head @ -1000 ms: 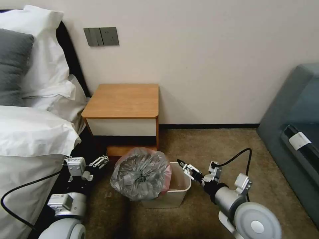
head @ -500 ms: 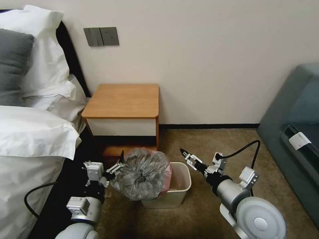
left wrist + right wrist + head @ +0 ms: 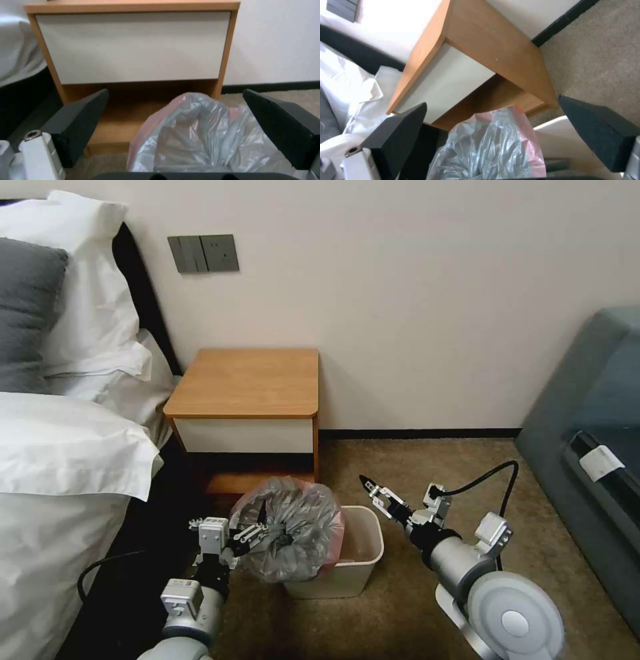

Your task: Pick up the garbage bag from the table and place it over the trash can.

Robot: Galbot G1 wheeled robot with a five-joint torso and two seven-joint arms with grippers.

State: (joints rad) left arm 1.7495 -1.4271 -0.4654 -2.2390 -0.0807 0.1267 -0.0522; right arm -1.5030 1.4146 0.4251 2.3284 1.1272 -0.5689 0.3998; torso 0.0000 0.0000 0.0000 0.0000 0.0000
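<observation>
From the head view, my left gripper [image 3: 257, 527] has come in from beside the bed over the last second and now sits against the left side of the garbage bag [image 3: 290, 530], its fingers [image 3: 248, 535] spread apart with the tips at the crumpled grey plastic. My right gripper [image 3: 373, 495] has drawn back a little and hovers just off the right rim of the trash can [image 3: 363, 553], fingers apart and holding nothing. I read this as the left arm closing in to catch the bag's edge, so the stretching of the rim is not yet done. The bag is bunched over the left half of the can, pink rim showing at its top and right; the right half of the can is uncovered and I see nothing loose inside it. The desk [image 3: 250, 380] stands behind with its top bare.

In the left wrist view, the two dark fingers [image 3: 78, 125] stand wide, and the bag [image 3: 200, 140] lies between them, nearer the far finger than the near one, not yet pinched. Beyond the fingertips are the desk's white drawer front [image 3: 133, 45] and its low shelf.

In the right wrist view, the fingers [image 3: 395, 140] are also wide apart. Between them I see the bag [image 3: 490, 150] with its pink rim, and close to the other finger a bare stretch of the can's pale rim [image 3: 553, 125]. Past the fingertips the desk [image 3: 493, 42] slants across.
</observation>
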